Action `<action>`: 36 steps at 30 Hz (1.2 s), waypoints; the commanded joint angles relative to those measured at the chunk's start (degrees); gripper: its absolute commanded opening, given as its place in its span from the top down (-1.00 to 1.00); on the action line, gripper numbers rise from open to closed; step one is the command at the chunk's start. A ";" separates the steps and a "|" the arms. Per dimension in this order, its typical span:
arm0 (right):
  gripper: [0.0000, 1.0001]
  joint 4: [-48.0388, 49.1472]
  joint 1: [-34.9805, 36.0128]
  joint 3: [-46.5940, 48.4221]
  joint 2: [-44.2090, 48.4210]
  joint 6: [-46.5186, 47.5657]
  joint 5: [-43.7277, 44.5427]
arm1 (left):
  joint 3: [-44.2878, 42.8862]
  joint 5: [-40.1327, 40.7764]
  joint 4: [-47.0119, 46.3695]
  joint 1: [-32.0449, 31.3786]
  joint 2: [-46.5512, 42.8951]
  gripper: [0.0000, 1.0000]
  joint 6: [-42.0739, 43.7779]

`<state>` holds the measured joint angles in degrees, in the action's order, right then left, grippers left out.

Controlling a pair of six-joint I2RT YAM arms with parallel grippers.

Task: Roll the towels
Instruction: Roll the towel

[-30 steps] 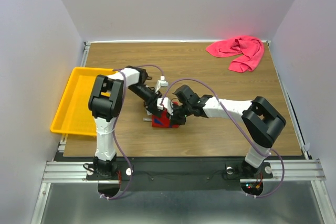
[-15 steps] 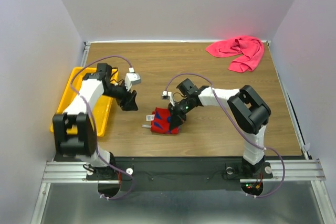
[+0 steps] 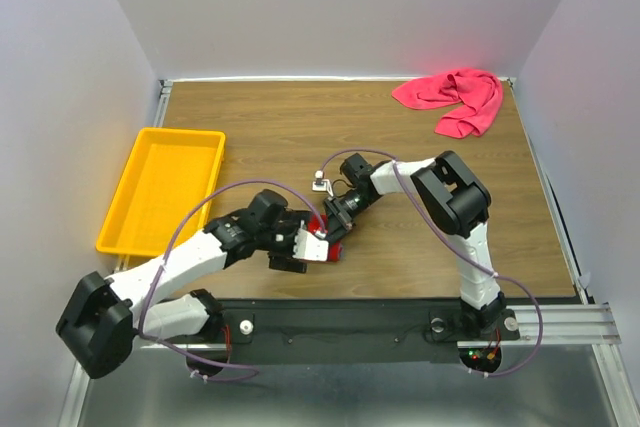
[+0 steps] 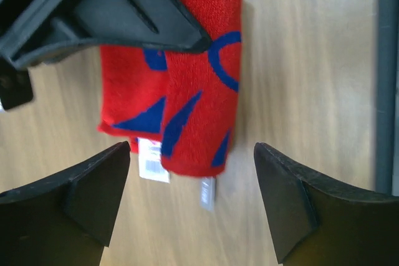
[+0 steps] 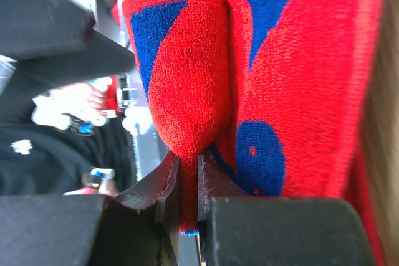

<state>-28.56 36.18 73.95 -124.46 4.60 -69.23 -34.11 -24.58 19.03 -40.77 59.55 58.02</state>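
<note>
The patterned red and navy towel (image 4: pixel 199 91) lies partly rolled on the wooden table, its white tags sticking out at the left end. My left gripper (image 4: pixel 193 200) is open, its fingers wide on either side of the roll's left end and not touching it. My right gripper (image 5: pixel 189 197) is shut on a pinched fold of this towel (image 5: pixel 187 60). In the top view both grippers meet over the towel (image 3: pixel 321 228) at the table's front centre, the left gripper (image 3: pixel 296 251) near, the right gripper (image 3: pixel 336 223) behind. The plain pink-red towel (image 3: pixel 455 97) lies crumpled at the far right corner.
A yellow plastic tray (image 3: pixel 160 187) sits at the table's left edge. The left arm stretches low across the front left of the table. The table's near edge and a metal rail (image 4: pixel 386 79) run close by the roll.
My left arm swung from beside the yellow tray down to the left end of the patterned towel, and its jaws opened wider. My right gripper kept its pinch on the towel.
</note>
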 commanded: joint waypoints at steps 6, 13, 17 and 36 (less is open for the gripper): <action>0.99 -3.17 -1.99 0.84 -3.50 0.85 0.68 | 2.73 10.08 -16.03 -7.56 6.62 -0.77 2.63; 0.99 -4.05 -2.61 1.19 -4.03 2.78 -0.20 | 1.59 10.17 -16.31 -8.18 14.45 -0.20 1.83; 0.93 -4.49 -3.66 1.28 -2.19 4.36 0.50 | -0.69 8.59 -13.50 -8.09 16.03 0.57 -0.18; -0.65 -5.98 -19.05 -2.49 37.78 13.41 20.09 | -21.60 -13.29 15.93 -0.98 35.53 0.85 -7.22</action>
<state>-34.02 15.49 74.02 -94.83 14.11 -53.87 -51.46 -31.55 24.84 -43.79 90.11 52.01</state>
